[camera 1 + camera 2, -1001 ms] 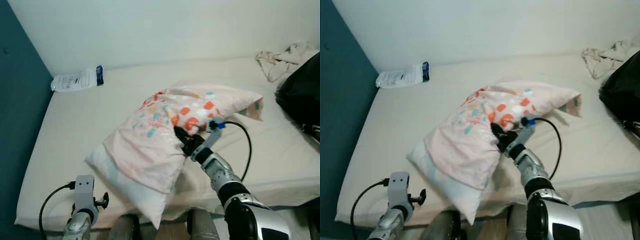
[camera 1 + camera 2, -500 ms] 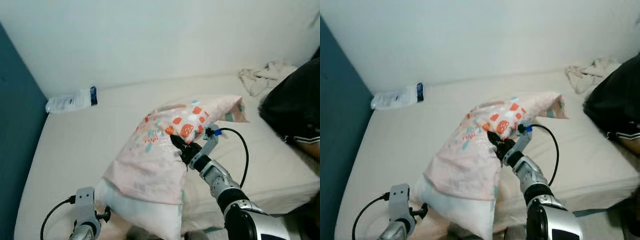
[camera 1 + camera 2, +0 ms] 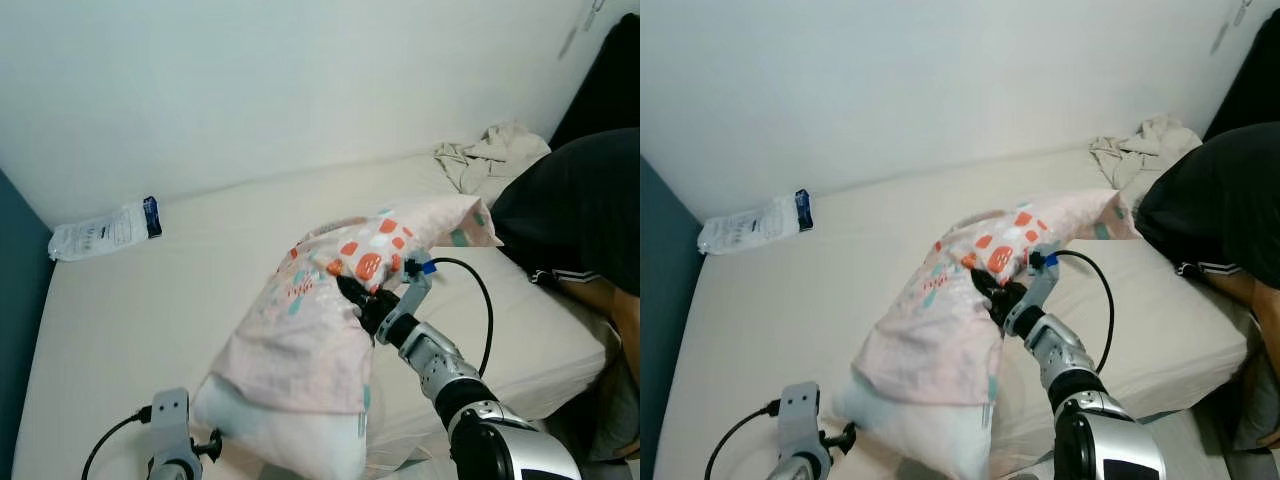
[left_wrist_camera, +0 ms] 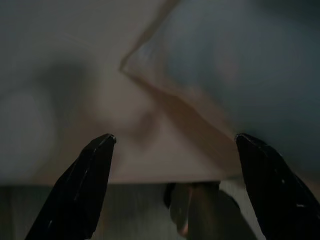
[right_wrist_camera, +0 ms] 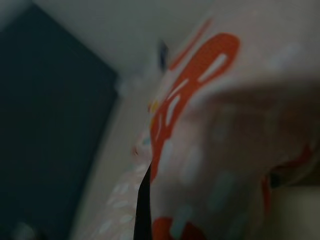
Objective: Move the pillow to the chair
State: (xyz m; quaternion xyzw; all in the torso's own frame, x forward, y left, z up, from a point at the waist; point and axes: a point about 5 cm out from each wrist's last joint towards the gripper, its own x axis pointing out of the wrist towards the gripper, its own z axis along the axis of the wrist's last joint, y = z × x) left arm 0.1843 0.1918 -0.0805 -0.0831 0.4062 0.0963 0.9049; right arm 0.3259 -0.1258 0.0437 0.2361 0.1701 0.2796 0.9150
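Observation:
A pink pillow (image 3: pixel 310 340) with orange, teal and white patches hangs lifted above the cream bed (image 3: pixel 130 300). Its lower white end droops toward the bed's near edge. My right gripper (image 3: pixel 352 296) is shut on the pillow's patterned cover near its middle, the silver arm rising from bottom right. Up close, the right wrist view has the printed fabric (image 5: pixel 210 125) pressed against one black finger (image 5: pixel 144 210). My left gripper (image 4: pixel 175 140) is open low at the bed's edge, its wrist (image 3: pixel 170 450) at bottom left, with the pillow's corner (image 4: pixel 165 80) just ahead of the fingers.
A white plastic packet (image 3: pixel 100 232) lies at the bed's far left by the wall. Crumpled beige cloth (image 3: pixel 490 155) sits at the far right corner. A person in a black shirt (image 3: pixel 575 215) sits on the bed's right side. A dark teal wall (image 3: pixel 12 300) borders the left.
The camera has turned right and risen, bringing the person more into view. My right gripper keeps hold of the pillow, which hangs slightly higher off the bed.

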